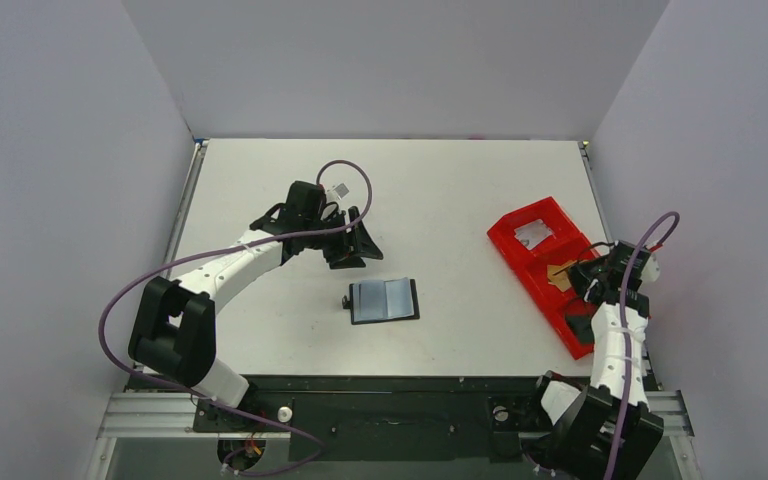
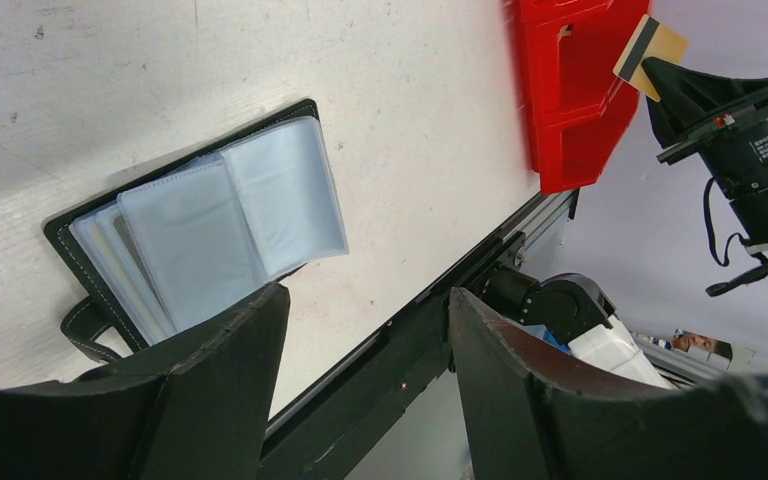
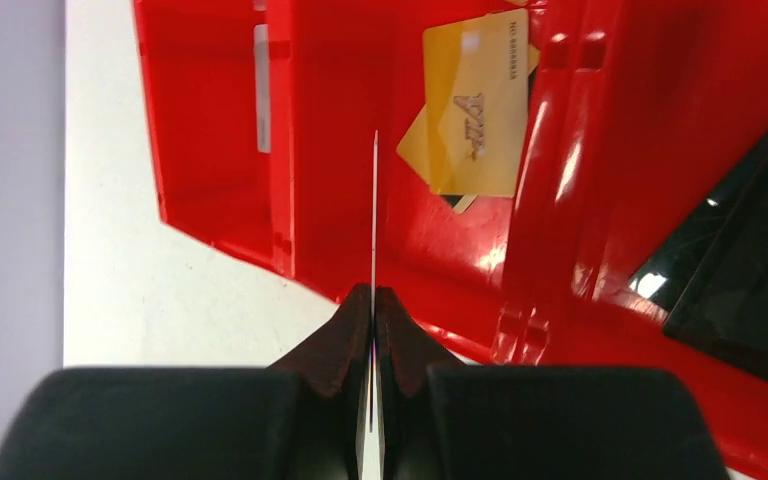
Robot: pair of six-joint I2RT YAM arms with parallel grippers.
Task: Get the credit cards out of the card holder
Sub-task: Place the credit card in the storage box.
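The card holder (image 1: 383,300) lies open and flat on the white table, its clear blue-grey sleeves (image 2: 210,225) facing up and its black tab at the left edge. My left gripper (image 1: 358,252) hovers just behind and left of it, open with nothing between its fingers (image 2: 368,293). At the right, my right gripper (image 1: 588,280) is shut on a gold credit card (image 2: 650,45) with a dark stripe, held edge-on (image 3: 373,200) over the red tray (image 1: 516,255). Two gold cards (image 3: 475,110) lie in the tray's middle compartment.
The red tray (image 3: 210,150) sits at the table's right side, with a pale card (image 1: 532,235) in its far compartment and a dark flat item (image 3: 750,270) in its near one. The table's metal front rail (image 2: 430,330) runs just in front of the holder.
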